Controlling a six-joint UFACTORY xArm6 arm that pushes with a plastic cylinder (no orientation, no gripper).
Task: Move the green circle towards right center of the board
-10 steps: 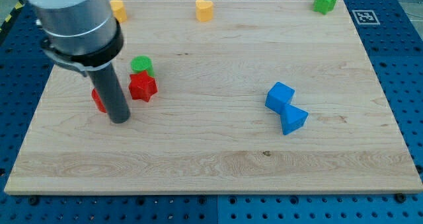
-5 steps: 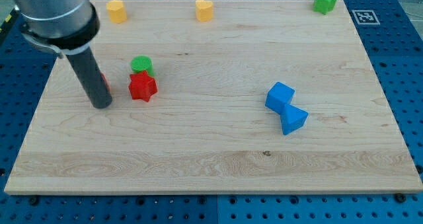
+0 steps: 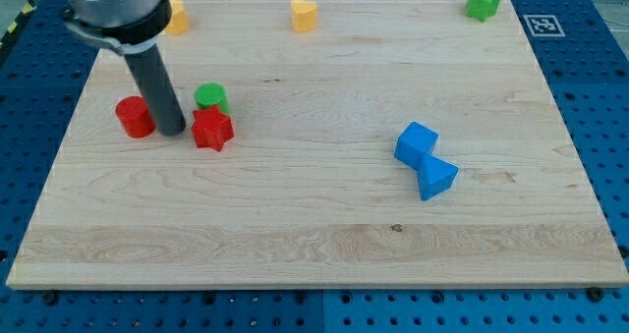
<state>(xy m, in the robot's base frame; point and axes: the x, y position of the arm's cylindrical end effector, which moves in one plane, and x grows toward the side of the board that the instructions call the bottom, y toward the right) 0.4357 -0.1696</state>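
Observation:
The green circle (image 3: pixel 210 97) sits on the wooden board (image 3: pixel 324 215) at the view's upper left, touching the red star (image 3: pixel 211 130) just below it. My tip (image 3: pixel 172 132) rests on the board between the red circle (image 3: pixel 135 117) on its left and the red star on its right. The tip is below and left of the green circle, a short gap away from it.
Two yellow blocks (image 3: pixel 176 17) (image 3: pixel 305 15) lie along the top edge. A green star (image 3: pixel 483 1) sits at the top right corner. A blue cube (image 3: pixel 417 143) and a blue triangle-like block (image 3: pixel 436 179) touch each other right of centre.
My tip moved left and up, then right, ending between the red circle and red star. The red circle is now uncovered. The blocks have not visibly moved.

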